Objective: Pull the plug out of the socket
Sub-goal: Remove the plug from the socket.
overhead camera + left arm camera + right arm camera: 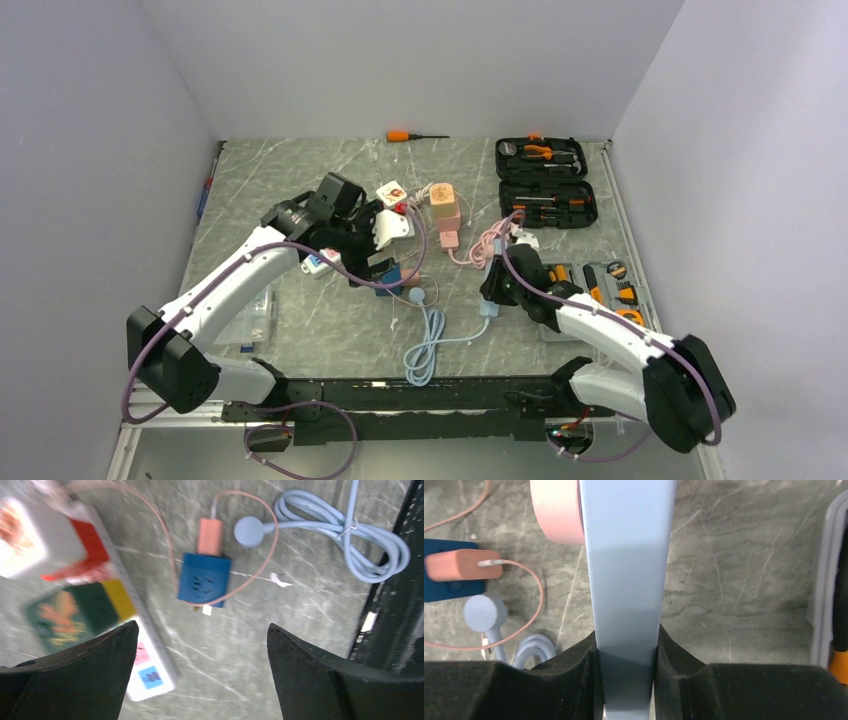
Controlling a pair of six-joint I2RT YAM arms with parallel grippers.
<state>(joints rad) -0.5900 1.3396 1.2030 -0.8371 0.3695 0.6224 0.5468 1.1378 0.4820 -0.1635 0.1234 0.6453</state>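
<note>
Where the overhead view shows a light blue bar only small in the right gripper's fingers, the right wrist camera gives the detail: the right gripper [626,650] is clamped tight on the bar [626,580], which fills the centre of its frame and hides most of the table behind. A pink disc [556,510] shows past the bar's top left; what it belongs to cannot be told. Further in, the pink plug [210,536] is seated in the blue socket block [205,577], which lies flat on the marble table [310,625] with a thin pink cable [167,550] looped around it and a light blue puck [250,531] just beside the plug. The left gripper [202,627] hangs above the block, fingers spread wide and holding nothing. From overhead, this arm covers part of the block. A white power strip [150,665] carrying cube adapters lies to the left of the block. Beyond it are a pink cube [443,200], two open tool cases [541,157] and, against the back wall, an orange screwdriver [400,135].
</note>
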